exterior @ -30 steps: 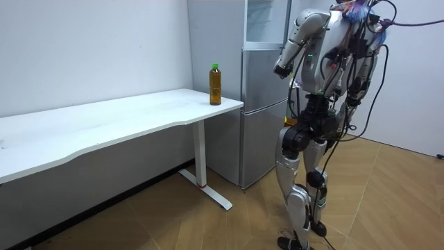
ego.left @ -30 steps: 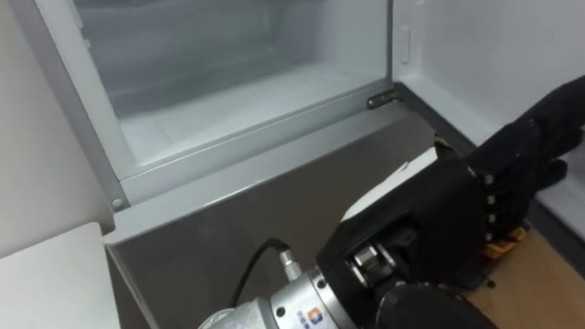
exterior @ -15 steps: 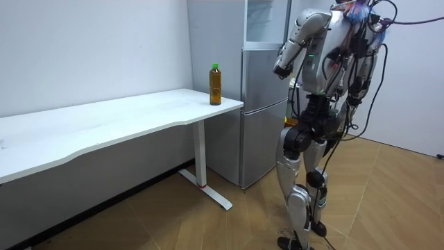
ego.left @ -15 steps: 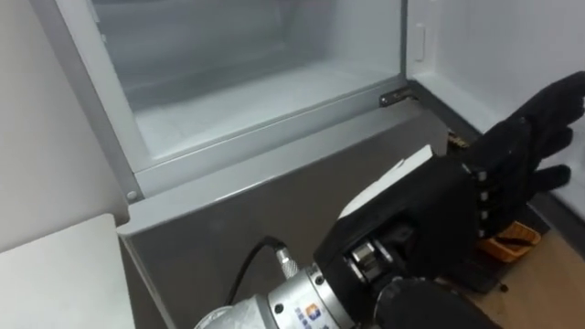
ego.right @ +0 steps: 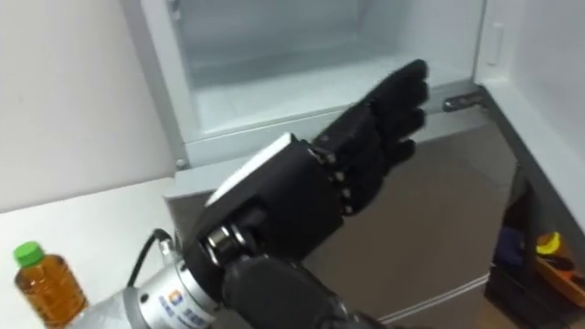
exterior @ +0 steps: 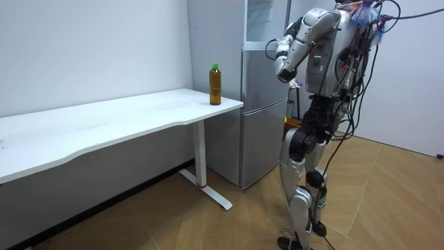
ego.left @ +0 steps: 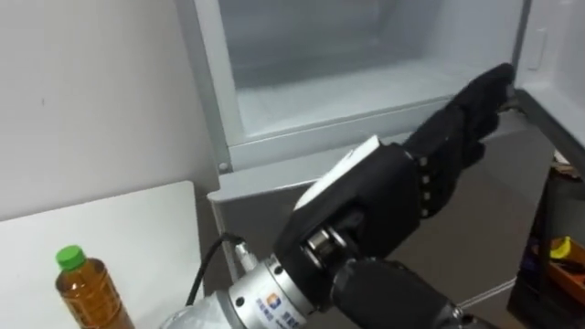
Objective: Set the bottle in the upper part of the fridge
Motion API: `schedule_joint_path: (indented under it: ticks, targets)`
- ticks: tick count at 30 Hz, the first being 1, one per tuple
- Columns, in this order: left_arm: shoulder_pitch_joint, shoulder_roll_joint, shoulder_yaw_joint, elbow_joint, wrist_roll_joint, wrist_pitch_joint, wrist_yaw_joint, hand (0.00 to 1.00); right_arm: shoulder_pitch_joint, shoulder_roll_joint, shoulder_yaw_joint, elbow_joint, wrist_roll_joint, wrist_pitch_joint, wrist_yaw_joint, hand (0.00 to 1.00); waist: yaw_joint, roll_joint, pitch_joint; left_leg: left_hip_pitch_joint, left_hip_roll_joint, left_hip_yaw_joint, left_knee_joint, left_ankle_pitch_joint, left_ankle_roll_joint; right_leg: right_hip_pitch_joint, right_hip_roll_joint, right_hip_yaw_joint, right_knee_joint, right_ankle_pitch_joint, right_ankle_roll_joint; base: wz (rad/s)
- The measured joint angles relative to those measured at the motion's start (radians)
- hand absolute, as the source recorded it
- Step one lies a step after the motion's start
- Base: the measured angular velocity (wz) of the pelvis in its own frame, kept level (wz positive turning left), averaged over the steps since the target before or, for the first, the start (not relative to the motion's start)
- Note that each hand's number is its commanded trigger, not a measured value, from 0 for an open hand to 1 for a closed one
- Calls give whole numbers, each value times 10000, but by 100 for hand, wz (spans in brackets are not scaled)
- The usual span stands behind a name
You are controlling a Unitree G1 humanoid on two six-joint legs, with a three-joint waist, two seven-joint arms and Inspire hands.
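An amber bottle (ego.left: 87,292) with a green cap stands upright on the white table (ego.left: 137,228), at the lower left of the eye views. It also shows on the table's end by the fridge as the bottle (exterior: 215,85) in the room view. The upper fridge compartment (ego.left: 366,82) is open, its white floor bare. My left hand (ego.left: 443,146) is black, open with straight fingers, and held in front of the compartment's lower ledge, far right of the bottle. It holds nothing. I stand facing the grey fridge (exterior: 260,104).
The fridge's closed grey lower door (ego.left: 512,201) is below my hand. At the right edge the open upper door (ego.left: 567,55) reaches toward me, with something orange (ego.left: 562,249) low beside it. A white wall (ego.left: 91,91) backs the table.
The view has swung left, bringing the table and bottle into sight. My left hand has moved left from the open upper door to the upper compartment's ledge. The bottle has not moved.
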Motion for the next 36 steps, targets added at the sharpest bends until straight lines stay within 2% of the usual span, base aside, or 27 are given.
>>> schedule_joint_path:
  ticks: [2, 3, 6, 8, 10, 12, 13, 17, 19, 23, 26, 30, 34, 36]
  targets:
    - [196, 24, 219, -157, 23, -15, 135, 0, 17, 1, -1, 1, 23, 4, 20, 0, 161, -27, -46, -1, -1, -42, 16, 0, 0, 27, -8, -58, -1, -14, -10, 12]
    - [357, 23, 312, -246, 46, -44, 167, 0, 51, 18, 1, 5, 36, 6, 28, 0, 229, -27, -57, -16, -14, -197, 37, 0, 0, 87, -16, -131, -2, -27, -9, 22]
    - [845, 15, 513, -488, 741, -53, 283, 0, 50, 105, -13, 80, -38, -6, 64, 0, 317, -42, -66, -25, -60, -472, 56, 21, -21, 157, -36, -294, -2, -75, -16, 24]
    - [1073, 14, 652, -654, 1200, -53, 332, 0, 86, 118, -21, 92, -68, -22, 70, 0, 527, -30, -74, -27, -72, -524, 55, 36, -28, 173, -50, -366, 2, -91, -22, 9]
    - [1288, 120, 992, -1019, 1487, -54, 373, 0, 123, 111, -19, 91, -209, -31, 68, 0, 759, -28, -78, -65, -78, -602, 62, 51, -37, 174, -52, -424, 5, -99, -31, 8]
    - [1381, 177, 1337, -1302, 1514, -88, 480, 0, 139, 113, -18, 90, -287, -55, 58, 0, 817, -34, -96, -112, -105, -756, 66, 66, -35, 192, -79, -553, 4, -123, -25, 20]
    - [1479, 199, 1511, -1434, 1514, -246, 581, 0, 173, 113, -18, 90, -319, -89, 53, 0, 833, -25, -122, -129, -129, -842, 69, 75, -29, 217, -110, -664, 3, -141, -15, 24]
    - [1622, 205, 1833, -1505, 1617, -619, 755, 0, 276, 138, -18, 85, -414, -189, 29, 0, 1121, -55, -112, 12, -177, -1007, 52, 76, -26, 419, -144, -707, -3, -201, 25, 11]
    - [1720, 194, 2262, -1550, 1992, -761, 797, 0, 325, 226, -27, 85, -507, -296, -46, 0, 1322, -76, -107, 29, -182, -1005, 64, 76, -26, 432, -157, -715, 18, -231, 19, 2]
    - [1961, 155, 3102, -1695, 2454, -984, 1212, 0, 381, 323, -128, 83, -769, -412, -150, 0, 1442, -106, -107, 9, -187, -1022, 59, 76, -26, 437, -167, -825, 5, -259, 14, 3]
    - [2499, 159, 3692, -1735, 2842, -1376, 1595, 0, 476, 368, -216, 75, -833, -492, -371, 0, 1601, -148, -122, 13, -198, -1094, 45, 76, -27, 560, -174, -971, -4, -265, 18, 9]
    - [3126, 166, 4277, -1687, 2886, -1417, 1875, 0, 592, 392, -240, 12, -1076, -572, -554, 0, 1835, -164, -118, 21, -203, -1262, 55, 76, -27, 608, -173, -1063, 2, -269, 22, 10]
    - [3749, 119, 4791, -1699, 2875, -1695, 2536, 0, 709, 445, -272, -63, -1149, -745, -777, 0, 2007, -208, -91, 11, -242, -1411, 119, 75, -27, 627, -208, -1205, -1, -312, 39, 11]
    - [4087, 118, 4912, -1702, 2868, -1829, 2837, 0, 881, 444, -311, -159, -1122, -831, -795, 0, 2126, -222, -104, -28, -293, -1486, 170, 72, -23, 637, -253, -1221, 5, -380, 57, 10]
